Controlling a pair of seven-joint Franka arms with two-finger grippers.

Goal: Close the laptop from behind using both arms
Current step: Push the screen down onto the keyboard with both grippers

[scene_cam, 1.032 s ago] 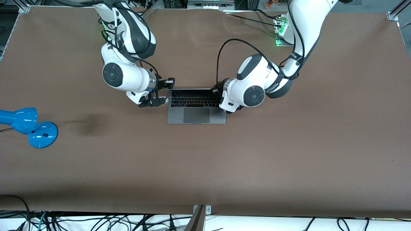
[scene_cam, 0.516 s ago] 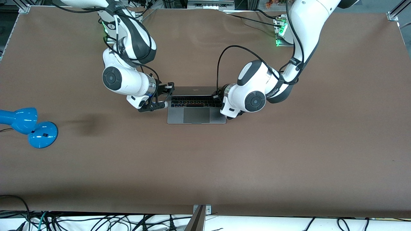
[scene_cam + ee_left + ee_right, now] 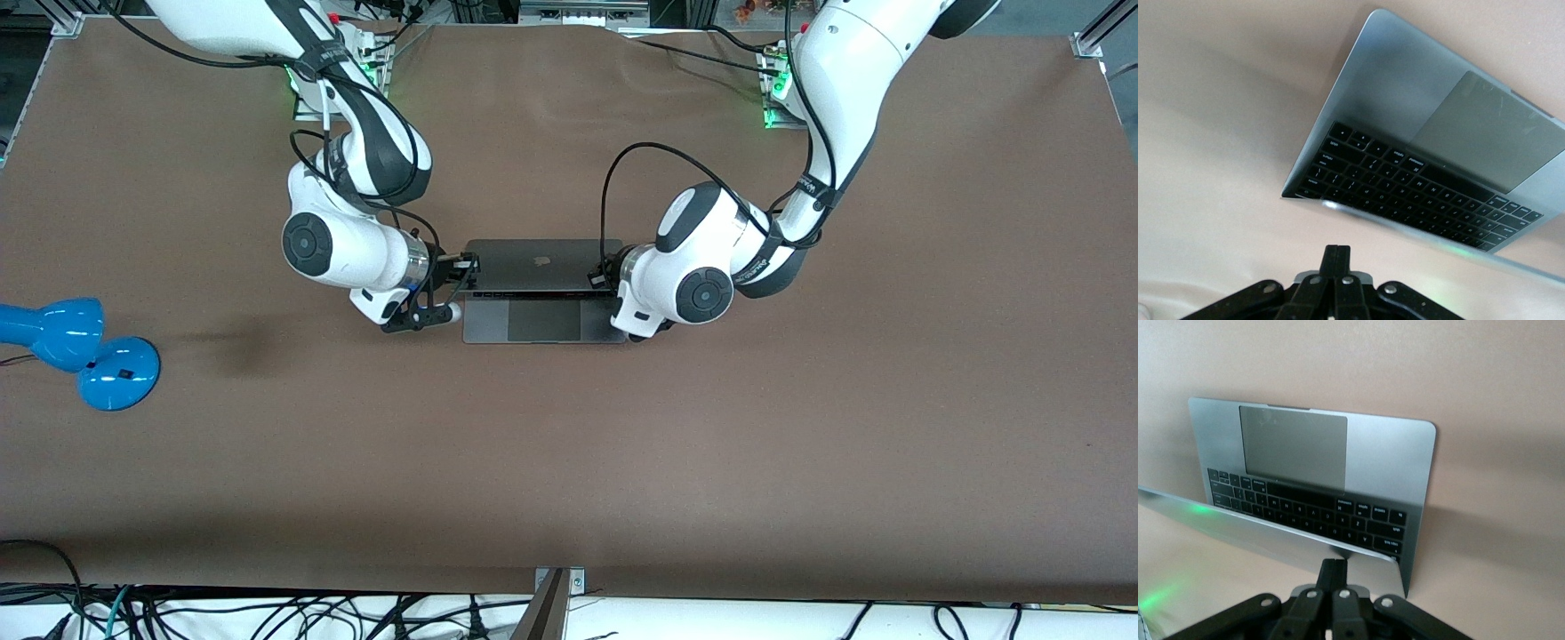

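Both clenched grippers, left gripper (image 3: 607, 277) and right gripper (image 3: 455, 269), should press the laptop (image 3: 542, 265) lid down evenly together.

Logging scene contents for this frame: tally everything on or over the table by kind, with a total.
Laptops: 1, the laptop, lid partly lowered.
Lamps: 1, the blue lamp at the right arm's end of the table.
Robot pincers: 2, the right pincer and the left pincer, each shut, at the lid's two ends.
Total: 4
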